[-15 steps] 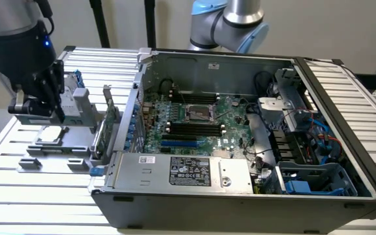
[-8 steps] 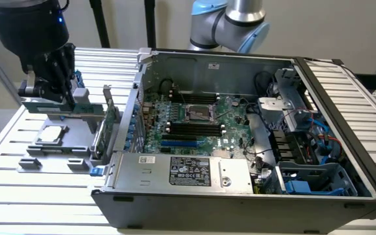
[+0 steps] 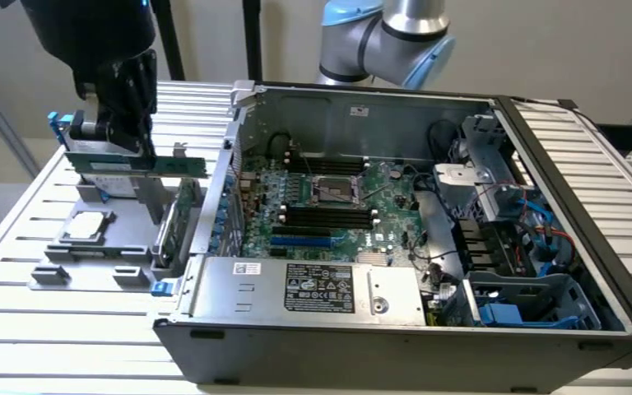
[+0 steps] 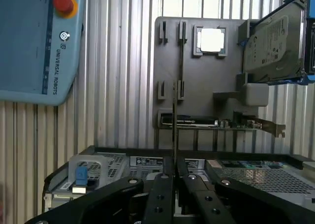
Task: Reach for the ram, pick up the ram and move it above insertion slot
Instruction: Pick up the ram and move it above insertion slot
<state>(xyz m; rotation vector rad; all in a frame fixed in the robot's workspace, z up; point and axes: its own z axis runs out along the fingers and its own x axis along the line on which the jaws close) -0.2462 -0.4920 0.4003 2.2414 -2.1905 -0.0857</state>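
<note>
Slatted table [image 3: 30, 271]; ram [image 3: 146, 166] in gripper [image 3: 115, 140]

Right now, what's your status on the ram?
Claw shut on ram. Ram held above grey tray, outside computer case, not over black slots. Case wall stands between.

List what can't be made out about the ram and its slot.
- Exterior view: part of the ram, covered by the gripper.
- Wrist view: the ram's chips, since it shows edge-on.
- Exterior view: which motherboard slots are free; too small to tell.
</note>
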